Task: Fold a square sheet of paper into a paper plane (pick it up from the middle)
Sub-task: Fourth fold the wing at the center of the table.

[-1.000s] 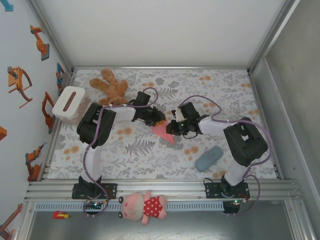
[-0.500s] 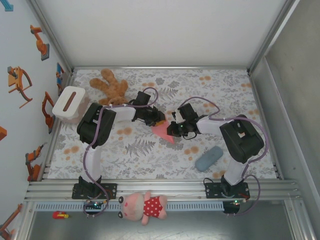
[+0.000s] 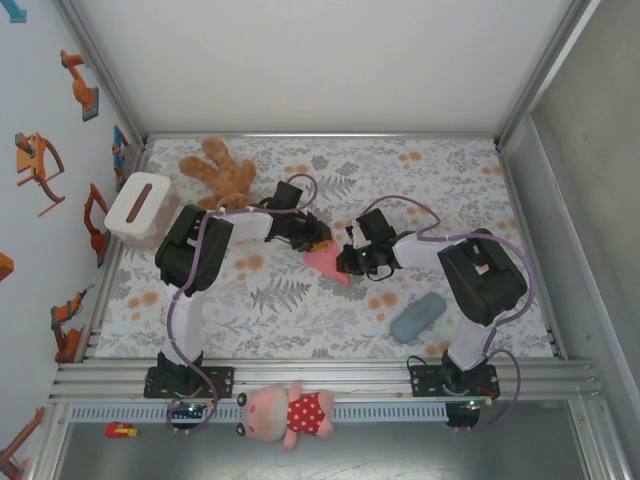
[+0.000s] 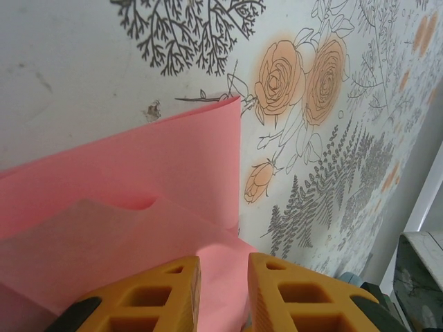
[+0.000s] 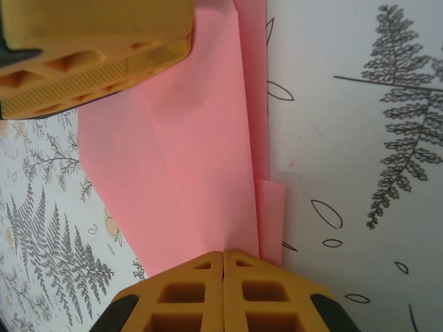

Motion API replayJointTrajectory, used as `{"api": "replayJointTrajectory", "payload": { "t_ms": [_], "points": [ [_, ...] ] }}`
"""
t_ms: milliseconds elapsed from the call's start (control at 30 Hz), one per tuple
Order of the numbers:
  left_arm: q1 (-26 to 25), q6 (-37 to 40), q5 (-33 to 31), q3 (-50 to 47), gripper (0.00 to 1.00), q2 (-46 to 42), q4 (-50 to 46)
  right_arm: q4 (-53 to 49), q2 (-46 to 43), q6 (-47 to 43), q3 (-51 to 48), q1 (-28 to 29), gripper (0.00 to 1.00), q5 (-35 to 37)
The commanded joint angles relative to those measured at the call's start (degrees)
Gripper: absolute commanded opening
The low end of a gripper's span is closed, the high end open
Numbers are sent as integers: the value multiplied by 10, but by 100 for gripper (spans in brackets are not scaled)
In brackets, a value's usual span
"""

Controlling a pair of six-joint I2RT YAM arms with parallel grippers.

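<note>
Over the last second the right gripper point(image 5: 223, 259) has moved down to the paper, its jaws now pressing together at the paper's point(image 5: 201, 138) folded edge. The left jaws are standing slightly apart, with paper lying beneath them. Creasing is probably underway.

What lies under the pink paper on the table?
The flowered tablecloth shows all around the pink paper and runs under it. The paper is folded over itself, so its lower layers and the cloth beneath are covered; whether anything else lies there cannot be seen.
</note>
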Motion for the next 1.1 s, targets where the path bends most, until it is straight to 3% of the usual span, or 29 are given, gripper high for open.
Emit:
{"api": "replayJointTrajectory", "payload": {
  "t_ms": [0,300,667,1067],
  "points": [
    [2,19,-19,7,24,-10,-29,-34,20,0,-16,2,5,22],
    [-22,46,-31,-37,22,-78,-33,-58,24,-4,-19,2,4,42],
    [-34,54,-34,-26,19,-34,-42,-73,30,-9,-16,2,4,45],
    [35,112,-114,12,18,4,-98,-109,31,-29,-25,2,3,90]
  ]
}}
